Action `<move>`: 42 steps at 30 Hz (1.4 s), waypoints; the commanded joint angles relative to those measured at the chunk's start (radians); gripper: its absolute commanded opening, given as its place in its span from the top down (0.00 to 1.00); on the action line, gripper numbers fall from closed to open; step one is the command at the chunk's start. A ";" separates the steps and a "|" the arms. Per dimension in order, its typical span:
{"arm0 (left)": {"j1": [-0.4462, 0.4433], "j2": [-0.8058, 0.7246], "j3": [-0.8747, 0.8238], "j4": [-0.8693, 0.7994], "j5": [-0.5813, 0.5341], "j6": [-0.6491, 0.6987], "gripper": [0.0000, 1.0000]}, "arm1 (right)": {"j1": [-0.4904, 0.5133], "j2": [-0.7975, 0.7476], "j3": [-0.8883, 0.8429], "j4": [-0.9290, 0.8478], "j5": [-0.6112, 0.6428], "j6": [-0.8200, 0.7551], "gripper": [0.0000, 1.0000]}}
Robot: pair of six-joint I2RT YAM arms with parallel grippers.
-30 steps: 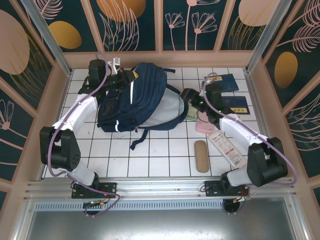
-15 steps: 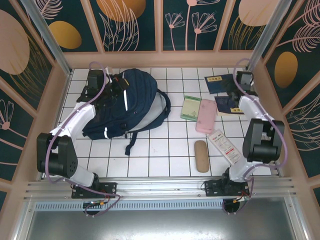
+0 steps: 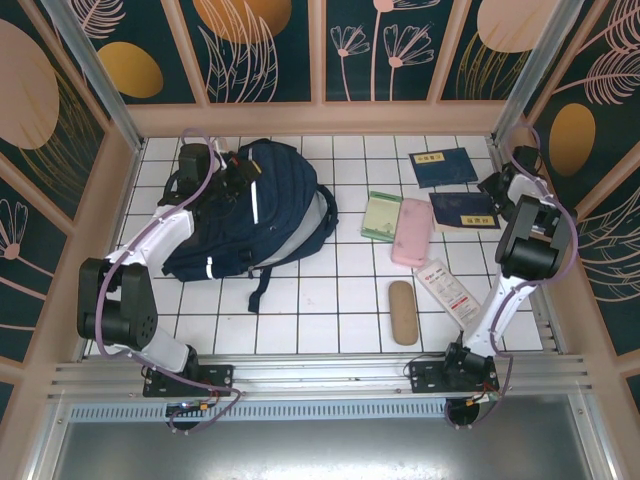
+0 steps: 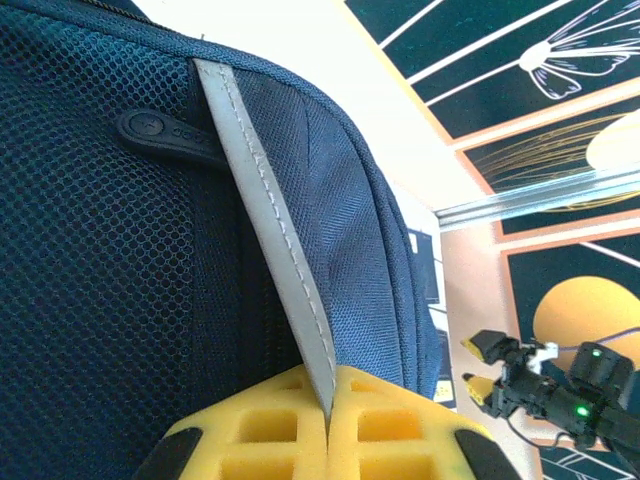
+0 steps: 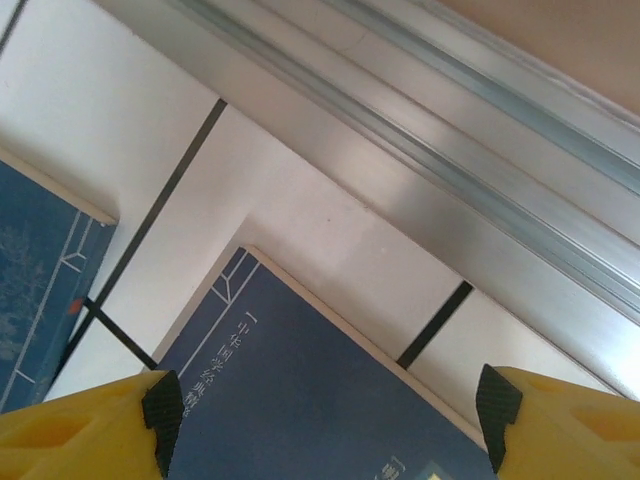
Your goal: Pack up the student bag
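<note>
Counting bags: one student bag (image 3: 262,205), navy, lying on the left half of the white tiled tabletop (image 3: 310,310).
Blue books: two, a far blue book (image 3: 443,167) and a near blue book (image 3: 465,211), close together at the far right.
Single items: one green notebook (image 3: 381,215); one pink pouch (image 3: 411,231) just beside it; one brown oblong case (image 3: 402,312); one white-and-red flat pack (image 3: 450,290).
Hands: two. The left hand (image 4: 328,420) is pressed together, pinching the bag's white reflective stripe (image 4: 265,230). The right hand (image 5: 320,410) is spread wide above a corner of the near blue book, gripping nothing.
Hard to make out: the bag's pale inside shows on its right side, contents unclear; both wrist views cut the yellow fingers off at the bottom edge.
In the way: the left arm (image 3: 160,225) lies along the bag's left side.
</note>
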 commanded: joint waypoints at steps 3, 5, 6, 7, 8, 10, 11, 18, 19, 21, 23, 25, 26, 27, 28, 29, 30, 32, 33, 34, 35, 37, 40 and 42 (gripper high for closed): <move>0.007 0.008 0.005 0.087 0.030 -0.015 1.00 | -0.003 0.079 0.098 -0.090 -0.149 -0.108 0.23; 0.007 0.013 0.006 0.087 0.031 -0.016 1.00 | -0.003 0.100 0.109 -0.099 -0.193 -0.114 0.24; 0.007 0.016 0.005 0.086 0.031 -0.015 1.00 | -0.003 0.111 0.107 -0.099 -0.220 -0.116 0.25; 0.007 0.019 0.004 0.088 0.032 -0.017 1.00 | -0.002 0.119 0.107 -0.100 -0.239 -0.114 0.26; 0.007 0.022 0.004 0.089 0.032 -0.018 1.00 | 0.000 0.124 0.104 -0.099 -0.254 -0.112 0.26; 0.007 0.026 0.002 0.088 0.031 -0.018 1.00 | 0.009 0.121 0.087 -0.085 -0.295 -0.110 0.27; 0.007 0.028 0.002 0.088 0.030 -0.019 1.00 | 0.015 0.121 0.081 -0.081 -0.322 -0.107 0.27; 0.008 0.041 0.005 0.077 0.019 -0.011 0.97 | 0.103 0.063 -0.028 -0.008 -0.485 -0.048 0.31; 0.008 0.042 0.006 0.073 0.016 -0.009 0.96 | 0.129 0.044 -0.061 0.012 -0.489 -0.027 0.31; 0.008 0.043 0.007 0.072 0.014 -0.010 0.95 | 0.170 0.009 -0.126 0.044 -0.472 0.019 0.33; 0.007 0.044 0.007 0.069 0.010 -0.006 0.95 | 0.205 -0.048 -0.229 0.118 -0.468 0.075 0.33; 0.007 0.044 0.006 0.062 0.005 -0.003 0.95 | 0.225 -0.099 -0.316 0.180 -0.482 0.121 0.33; 0.007 0.044 0.005 0.058 0.000 0.001 0.95 | 0.234 -0.127 -0.366 0.213 -0.493 0.147 0.33; 0.007 0.045 0.004 0.058 -0.002 0.002 0.95 | 0.240 -0.156 -0.410 0.241 -0.510 0.166 0.34; 0.007 0.046 0.004 0.056 -0.002 0.001 0.94 | 0.242 -0.183 -0.441 0.256 -0.518 0.175 0.35; 0.007 0.048 0.004 0.056 -0.003 0.002 0.94 | 0.243 -0.207 -0.466 0.263 -0.515 0.178 0.35; 0.007 0.048 0.004 0.055 -0.005 0.002 0.94 | 0.243 -0.233 -0.483 0.258 -0.501 0.175 0.35; 0.008 0.051 0.007 0.049 -0.011 0.006 0.94 | 0.240 -0.277 -0.498 0.239 -0.450 0.154 0.35; 0.007 0.051 0.010 0.047 -0.013 0.005 0.94 | 0.238 -0.295 -0.504 0.229 -0.414 0.146 0.34; 0.007 0.051 0.012 0.046 -0.017 0.007 0.94 | 0.235 -0.306 -0.504 0.218 -0.381 0.136 0.34; 0.007 0.051 0.011 0.044 -0.021 0.009 0.93 | 0.233 -0.307 -0.504 0.211 -0.363 0.130 0.34; 0.007 0.053 0.013 0.037 -0.025 0.014 0.93 | 0.231 -0.303 -0.505 0.202 -0.335 0.122 0.32; 0.007 0.053 0.013 0.025 -0.036 0.025 0.92 | 0.235 -0.284 -0.509 0.201 -0.361 0.118 0.31; 0.007 0.057 0.011 0.023 -0.038 0.028 0.92 | 0.243 -0.286 -0.522 0.207 -0.391 0.120 0.31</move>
